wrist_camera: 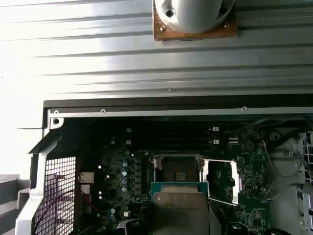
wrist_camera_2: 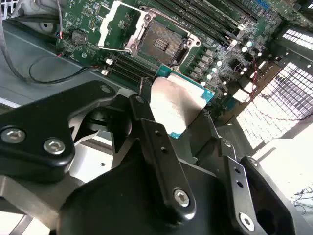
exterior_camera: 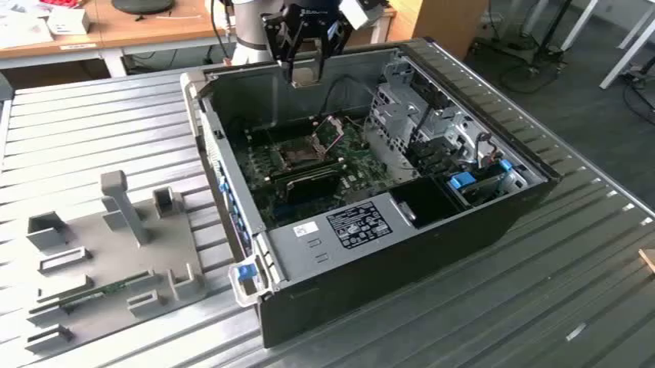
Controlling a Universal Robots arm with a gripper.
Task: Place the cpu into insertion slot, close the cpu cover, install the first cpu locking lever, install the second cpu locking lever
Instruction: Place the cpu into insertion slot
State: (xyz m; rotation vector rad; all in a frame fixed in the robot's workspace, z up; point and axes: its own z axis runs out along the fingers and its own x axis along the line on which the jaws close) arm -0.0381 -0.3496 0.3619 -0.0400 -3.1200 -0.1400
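Silver-grey chip (wrist_camera_2: 181, 98) is clamped by its edges between the gripper (wrist_camera_2: 175, 116) fingers, high over the open case (exterior_camera: 409, 268) and well apart from the socket (wrist_camera_2: 160, 44). Cover (wrist_camera_2: 105, 30) stands flipped open beside the socket. Judgement: square the chip to the socket rim, lower it flat, no tilt, no force.

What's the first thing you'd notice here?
A shiny silver cpu pinched in the black gripper, hovering above the green circuit board. On that board sits the empty insertion slot, its cpu cover flipped open, all inside a big open computer case.
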